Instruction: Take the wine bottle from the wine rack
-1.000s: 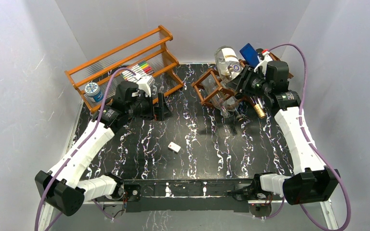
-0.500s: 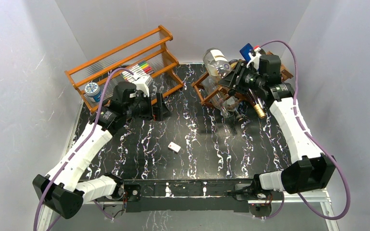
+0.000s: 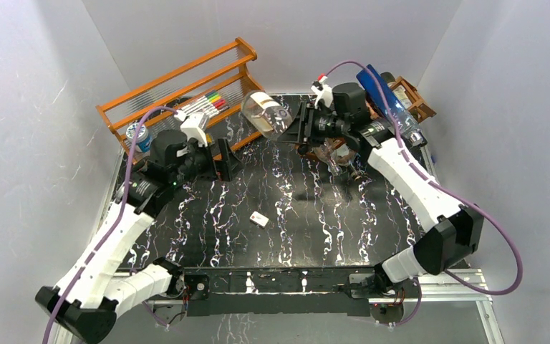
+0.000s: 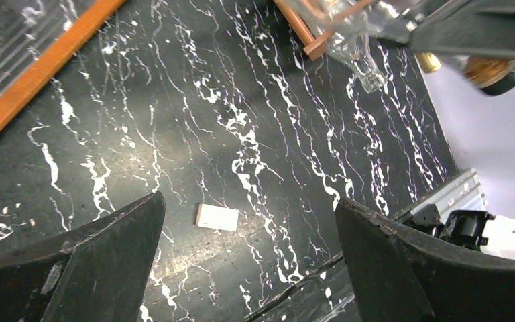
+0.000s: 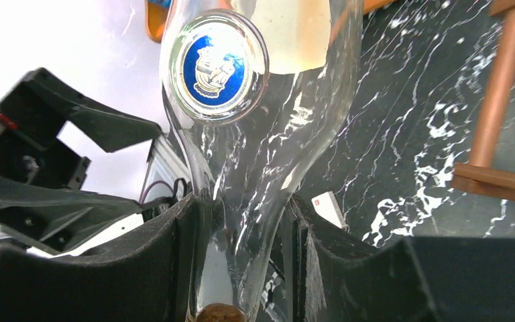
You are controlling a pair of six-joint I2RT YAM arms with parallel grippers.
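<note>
Right wrist view: the wine bottle (image 5: 261, 134) is pinched at its neck by the right gripper (image 5: 241, 261) and held in the air, left of the wine rack (image 3: 411, 97). It should be handed to the spread-jawed left gripper, kept off the orange shelf (image 3: 186, 79).

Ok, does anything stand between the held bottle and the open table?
Nothing visible. The wine bottle, neck between the right fingers, hangs left of the wine rack; the table below is bare, the white card lying nearer the front.
</note>
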